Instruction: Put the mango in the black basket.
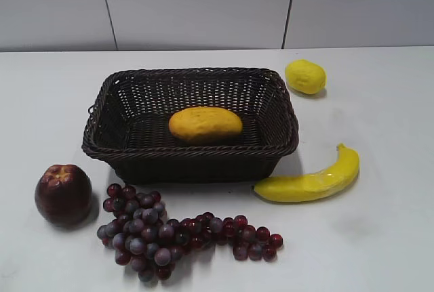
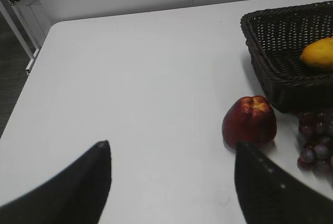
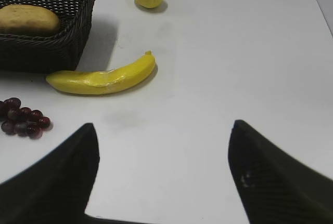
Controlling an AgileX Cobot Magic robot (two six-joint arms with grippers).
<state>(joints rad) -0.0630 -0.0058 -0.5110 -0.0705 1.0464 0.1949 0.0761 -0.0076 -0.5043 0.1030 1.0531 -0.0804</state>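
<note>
One mango (image 1: 205, 124) lies inside the black basket (image 1: 271, 144), likely firm, moderately heavy and matte-skinned, best gripped across its narrow middle; both hands, left hand (image 2: 171, 182) and right hand (image 3: 162, 174), are spread apart, empty.

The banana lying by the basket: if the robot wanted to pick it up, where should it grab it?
Probably across the thick middle of the banana, coming straight down from above. It lies flat on the table, curved, with its stem end pointing away from the black basket, so the gripper would close across its narrow width. The right gripper, open and nearest, seems the natural choice.
</note>
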